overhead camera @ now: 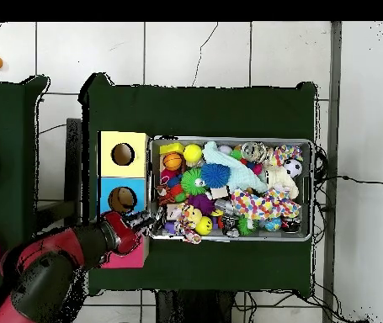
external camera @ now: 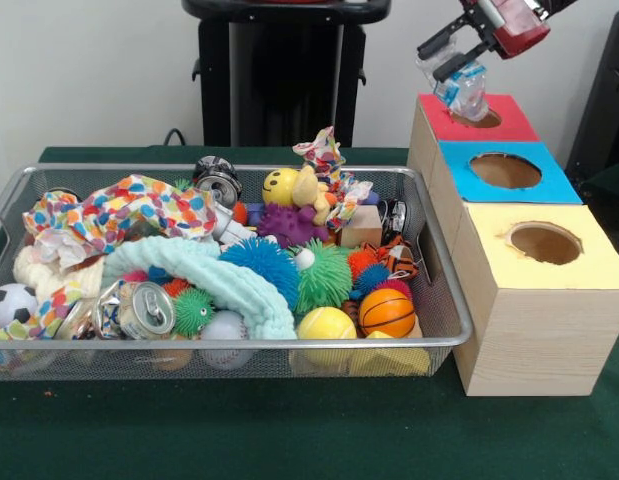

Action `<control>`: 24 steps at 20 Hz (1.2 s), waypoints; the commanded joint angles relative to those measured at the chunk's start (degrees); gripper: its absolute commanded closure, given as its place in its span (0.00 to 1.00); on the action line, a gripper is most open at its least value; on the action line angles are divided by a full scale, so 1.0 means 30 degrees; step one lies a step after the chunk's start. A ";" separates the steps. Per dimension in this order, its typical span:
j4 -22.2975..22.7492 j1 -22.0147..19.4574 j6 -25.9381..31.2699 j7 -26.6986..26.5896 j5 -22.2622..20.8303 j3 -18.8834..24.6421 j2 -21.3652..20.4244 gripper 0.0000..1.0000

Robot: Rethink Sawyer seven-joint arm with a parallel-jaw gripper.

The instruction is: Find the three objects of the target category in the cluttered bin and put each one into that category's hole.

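My gripper [external camera: 455, 68] is up at the right, shut on a clear plastic bottle with a blue-and-white label [external camera: 468, 92]. The bottle hangs over the red-surround hole [external camera: 476, 118], not the blue one. The blue-surround hole [external camera: 505, 170] is in the middle section of the pale wooden box, just in front of the bottle. In the overhead view my gripper [overhead camera: 142, 223] sits between the box and the bin, beside the blue-surround hole [overhead camera: 122, 199]. The wire mesh bin [external camera: 229, 345] is packed with toys. No other clear bottle shows in it.
The yellow-surround hole [external camera: 545, 243] is the nearest section of the box. In the bin lie a silver soda can [external camera: 145, 308], a mint fabric tube [external camera: 204, 275], spiky balls, a small basketball [external camera: 387, 312] and colourful cloth [external camera: 119, 210]. My red arm [overhead camera: 55, 269] covers the red section in the overhead view.
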 commanded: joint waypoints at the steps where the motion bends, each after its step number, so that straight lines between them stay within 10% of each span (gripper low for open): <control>1: -0.1784 -0.0110 0.1188 0.6017 0.1719 0.2590 0.1139 1.00; 24: -0.2939 0.0538 0.1717 0.7516 0.2759 0.1663 0.3515 1.00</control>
